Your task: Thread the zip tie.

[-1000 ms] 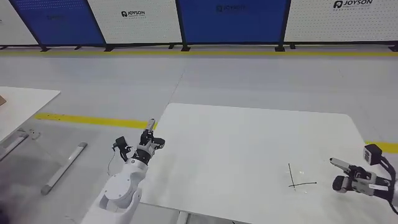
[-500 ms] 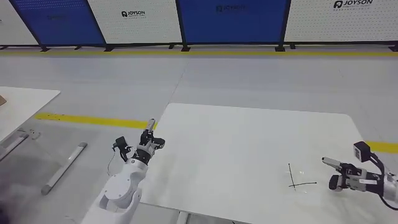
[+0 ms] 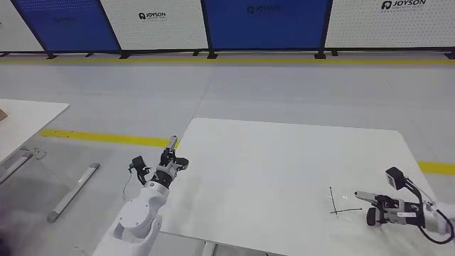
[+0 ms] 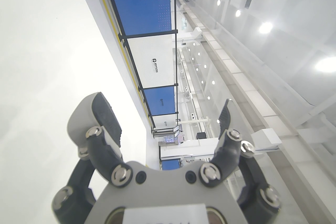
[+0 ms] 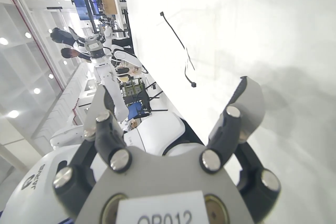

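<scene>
Two thin black zip ties lie crossed on the white table point(image 3: 270, 163) near its front right. One zip tie point(image 3: 332, 199) runs front to back, the other zip tie point(image 3: 347, 210) runs sideways. In the right wrist view the long tie point(image 5: 173, 30) and the shorter tie point(image 5: 189, 72) lie just ahead of the fingers. My right gripper point(image 3: 364, 206) point(image 5: 173, 89) is open and empty, low over the table just right of the ties. My left gripper point(image 3: 174, 149) point(image 4: 165, 104) is open and empty at the table's left edge, pointing away from the ties.
The table's front edge runs close to the ties. A second white table point(image 3: 21, 121) stands far left across a gap of floor, with a metal bar point(image 3: 72, 192) lying on the floor. Blue and white panels point(image 3: 266, 11) line the back.
My right gripper has moved left across the table, closing in on the crossed zip ties. The left arm and the ties have stayed put.
</scene>
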Robot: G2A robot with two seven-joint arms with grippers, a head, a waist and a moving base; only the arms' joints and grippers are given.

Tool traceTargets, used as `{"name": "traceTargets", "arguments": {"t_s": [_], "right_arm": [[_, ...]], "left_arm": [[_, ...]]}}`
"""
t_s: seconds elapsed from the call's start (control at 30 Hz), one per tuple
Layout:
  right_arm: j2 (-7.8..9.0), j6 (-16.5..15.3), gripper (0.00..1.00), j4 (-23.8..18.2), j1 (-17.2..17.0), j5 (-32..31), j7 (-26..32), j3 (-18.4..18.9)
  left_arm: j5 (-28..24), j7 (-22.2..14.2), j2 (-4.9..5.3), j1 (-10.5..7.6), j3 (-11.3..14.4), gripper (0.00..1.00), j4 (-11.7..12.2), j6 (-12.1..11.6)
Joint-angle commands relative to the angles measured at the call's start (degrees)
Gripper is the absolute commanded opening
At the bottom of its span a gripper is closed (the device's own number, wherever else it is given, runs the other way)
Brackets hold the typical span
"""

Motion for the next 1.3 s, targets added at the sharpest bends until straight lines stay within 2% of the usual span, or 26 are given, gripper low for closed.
{"name": "traceTargets", "arguments": {"t_s": [0.0,0.17,0.33,0.47,0.5,0.53,0.6,0.83,0.93,1.27], "right_arm": [[-0.02,0.0,1.00,0.0,0.0,0.0,0.0,0.0],[-0.02,0.0,1.00,0.0,0.0,0.0,0.0,0.0],[0.03,-2.8,1.00,-0.7,-1.5,3.1,-1.4,1.1],[0.25,-2.7,1.00,-0.6,-2.0,3.4,-1.7,1.6],[0.29,-2.6,0.70,-0.6,-2.1,3.1,-1.9,1.6],[0.30,-2.4,0.65,-0.6,-2.1,2.9,-2.2,1.4],[0.28,-2.2,0.49,-0.4,-2.1,2.7,-2.3,1.1],[0.21,-2.0,0.40,0.5,-1.4,1.5,-2.9,-0.3],[0.27,-1.9,0.40,1.0,-1.3,1.2,-2.9,-0.5],[0.39,-2.0,0.29,2.0,-1.1,1.2,-3.2,-1.1]], "left_arm": [[0.0,0.0,0.00,0.00,0.0,1.00,0.0,0.0],[0.0,0.0,0.00,0.00,0.0,1.00,0.0,0.0],[0.0,0.0,0.00,0.00,0.0,1.00,0.0,0.0],[0.0,0.0,0.00,0.00,0.0,1.00,0.0,0.0],[0.0,0.0,0.00,0.00,0.0,1.00,0.0,0.0],[0.0,0.0,0.00,0.00,0.0,1.00,0.0,0.0],[0.0,0.0,0.00,0.00,0.0,1.00,0.0,0.0],[0.0,0.0,0.00,0.00,0.0,1.00,0.0,0.0],[0.0,0.0,0.00,0.00,0.0,1.00,0.0,0.0],[0.0,0.0,0.00,0.00,0.0,1.00,0.0,0.0]]}}
